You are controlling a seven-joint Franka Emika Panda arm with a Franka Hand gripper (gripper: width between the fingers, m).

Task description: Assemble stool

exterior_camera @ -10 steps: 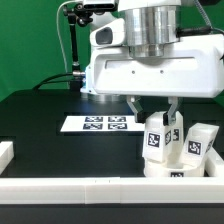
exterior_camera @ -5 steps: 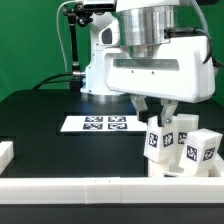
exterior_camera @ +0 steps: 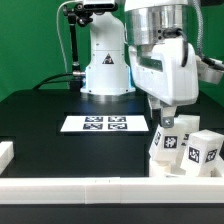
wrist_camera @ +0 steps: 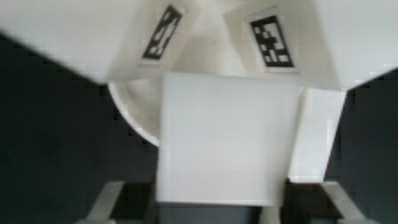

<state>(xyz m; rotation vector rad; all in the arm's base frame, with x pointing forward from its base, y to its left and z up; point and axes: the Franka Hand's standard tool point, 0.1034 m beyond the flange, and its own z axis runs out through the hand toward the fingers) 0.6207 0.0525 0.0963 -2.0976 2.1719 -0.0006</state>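
Note:
The stool's round white seat point(exterior_camera: 181, 170) lies at the exterior view's right, just behind the front border bar. A tagged white leg point(exterior_camera: 166, 143) stands upright on it. My gripper point(exterior_camera: 170, 124) comes down from above and is shut on that leg. In the wrist view the same leg point(wrist_camera: 222, 130) is a plain white block between my grey fingers point(wrist_camera: 121, 202), with the seat's curved rim point(wrist_camera: 125, 108) beyond. Two more tagged legs stand on the seat to the right, seen close beside the held one point(wrist_camera: 320, 140).
The marker board point(exterior_camera: 103, 124) lies flat on the black table behind the stool. A long white border bar point(exterior_camera: 90, 190) runs along the front edge, and another piece point(exterior_camera: 6, 152) sits at the left. The arm's white base point(exterior_camera: 105, 70) stands at the back.
My hand has turned about its upright axis with the leg still gripped. The legs' tags now face a different way, and the seat with its other two legs has swung round a little.

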